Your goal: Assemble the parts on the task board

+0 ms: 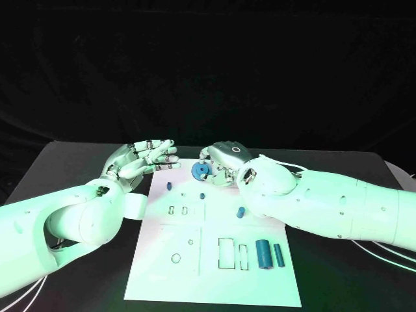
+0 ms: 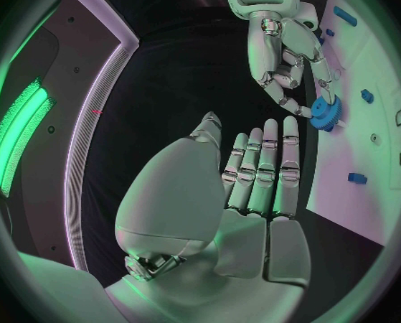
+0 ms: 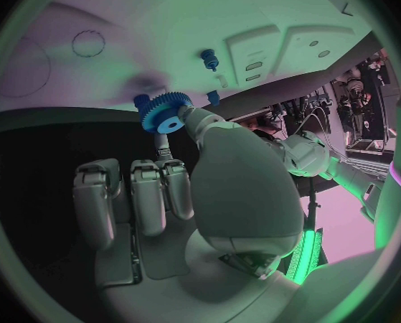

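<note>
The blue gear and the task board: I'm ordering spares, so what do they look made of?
The blue gear looks like matte moulded plastic: uniform colour, crisp teeth, no metallic glint. The task board looks like a smooth, flat white sheet, plastic or coated; I can't tell which.

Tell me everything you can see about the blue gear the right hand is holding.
The blue gear is a small toothed wheel with a pale round hole in its hub, plastic-looking. The right hand pinches it between fingers at the far end of the white task board, tilted on edge. Whether it touches the board is unclear.
</note>
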Controlling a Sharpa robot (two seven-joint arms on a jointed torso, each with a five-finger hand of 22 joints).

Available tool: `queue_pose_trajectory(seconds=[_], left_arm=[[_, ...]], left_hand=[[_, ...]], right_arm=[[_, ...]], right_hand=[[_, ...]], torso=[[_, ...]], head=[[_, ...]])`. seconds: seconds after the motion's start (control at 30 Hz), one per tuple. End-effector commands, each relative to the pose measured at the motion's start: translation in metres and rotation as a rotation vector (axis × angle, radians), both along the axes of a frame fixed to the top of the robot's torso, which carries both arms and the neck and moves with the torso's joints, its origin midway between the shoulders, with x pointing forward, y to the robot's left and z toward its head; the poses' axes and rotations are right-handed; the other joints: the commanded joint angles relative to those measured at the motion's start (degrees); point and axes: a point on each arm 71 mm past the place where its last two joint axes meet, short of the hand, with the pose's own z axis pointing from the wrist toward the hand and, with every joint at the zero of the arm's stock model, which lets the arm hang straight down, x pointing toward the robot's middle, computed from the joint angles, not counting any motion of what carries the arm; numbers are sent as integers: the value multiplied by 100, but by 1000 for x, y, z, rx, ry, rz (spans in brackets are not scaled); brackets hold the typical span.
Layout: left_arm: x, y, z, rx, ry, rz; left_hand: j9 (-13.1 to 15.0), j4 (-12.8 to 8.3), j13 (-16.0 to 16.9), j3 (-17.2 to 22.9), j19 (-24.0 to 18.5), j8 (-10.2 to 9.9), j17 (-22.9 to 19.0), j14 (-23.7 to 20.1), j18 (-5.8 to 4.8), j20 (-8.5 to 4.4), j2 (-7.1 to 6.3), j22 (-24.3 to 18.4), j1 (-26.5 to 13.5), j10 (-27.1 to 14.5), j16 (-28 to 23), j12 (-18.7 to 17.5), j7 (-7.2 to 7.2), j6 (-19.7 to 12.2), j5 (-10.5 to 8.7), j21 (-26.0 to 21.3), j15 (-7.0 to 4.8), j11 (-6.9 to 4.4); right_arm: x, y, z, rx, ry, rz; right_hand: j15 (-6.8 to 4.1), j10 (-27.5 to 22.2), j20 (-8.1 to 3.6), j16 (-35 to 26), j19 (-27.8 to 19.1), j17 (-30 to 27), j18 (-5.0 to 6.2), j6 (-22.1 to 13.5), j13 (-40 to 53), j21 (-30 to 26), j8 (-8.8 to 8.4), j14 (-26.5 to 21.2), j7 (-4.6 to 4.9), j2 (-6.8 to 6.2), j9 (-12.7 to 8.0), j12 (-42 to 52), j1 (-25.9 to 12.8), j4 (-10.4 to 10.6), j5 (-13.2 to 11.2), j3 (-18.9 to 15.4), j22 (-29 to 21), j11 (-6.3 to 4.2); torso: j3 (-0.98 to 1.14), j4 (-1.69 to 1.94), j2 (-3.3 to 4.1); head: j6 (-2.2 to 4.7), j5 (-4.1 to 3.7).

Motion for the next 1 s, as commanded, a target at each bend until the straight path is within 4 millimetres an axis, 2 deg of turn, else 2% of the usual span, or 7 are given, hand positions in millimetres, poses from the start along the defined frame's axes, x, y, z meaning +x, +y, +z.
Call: queue_pose_trajectory(seconds=[0.03,0.47,0.63,0.7,0.73,0.87,1.0], left_arm=[[0,-3,2,-13,-9,-19],[0,-3,2,-13,-9,-19],[0,-3,2,-13,-9,-19],[0,-2,2,-13,-9,-19],[0,-2,2,-13,-8,-18],[0,-2,2,-12,-8,-18],[0,-2,2,-12,-8,-17]], left_hand=[[-9,-1,1,17,2,-27,7,-54,82,25,26,-7,28,23,-32,-30,162,-39,-12,-30,-2,22],[-9,-3,2,19,3,-27,12,-55,82,26,29,-10,35,29,-36,-34,160,-35,-12,-33,-2,20],[-9,-3,2,19,3,-27,12,-55,82,26,29,-10,35,29,-36,-34,160,-35,-12,-33,-2,20],[-9,-3,2,19,3,-27,12,-55,82,26,29,-10,35,29,-36,-34,160,-35,-12,-33,-2,20],[-9,-3,2,19,3,-27,12,-55,82,26,29,-10,35,29,-36,-34,160,-35,-12,-33,-2,20],[-9,-3,2,19,3,-27,12,-55,82,26,29,-10,35,29,-36,-34,160,-35,-12,-33,-2,20],[-9,-3,2,19,3,-27,12,-55,82,26,29,-10,35,29,-36,-34,160,-35,-12,-33,-2,20]], right_arm=[[2,4,-5,-16,7,-1],[4,12,-17,-31,39,-2],[5,13,-19,-35,45,-8],[6,12,-20,-36,45,-16],[7,12,-20,-36,45,-18],[8,11,-20,-33,46,-26],[9,12,-21,-33,57,-24]], right_hand=[[-29,226,-49,30,599,1233,-80,371,1061,26,-8,539,-341,49,4,14,-32,4,22,39,1507,-43],[-26,207,-51,26,599,1221,-80,352,1040,26,-37,536,-332,32,-6,-5,-74,12,9,54,1507,-36],[-19,184,-48,25,599,1215,-80,315,1014,26,-77,535,-316,8,-19,-30,-109,14,-11,68,1507,-24],[3,126,-36,19,599,1197,-80,238,952,26,-149,531,-280,-28,-44,-89,-161,19,-56,83,1507,5],[43,54,-9,19,599,1196,-80,75,874,26,-276,531,-214,-73,-91,-163,-230,41,-103,84,1507,58],[174,-108,102,20,599,1197,-80,-323,713,26,-599,530,-59,-149,-197,-319,-366,89,-282,46,1507,204],[245,-191,181,27,599,1216,-80,-529,637,26,-784,533,15,-170,-246,-391,-499,191,-438,-109,1507,279]], torso=[[2,5,1],[10,-19,2],[12,-15,-1],[10,-13,2],[9,-13,1],[12,-18,2],[11,-17,4]], head=[[-13,6],[-28,39],[-29,42],[-30,38],[-30,38],[-24,37],[-21,36]])
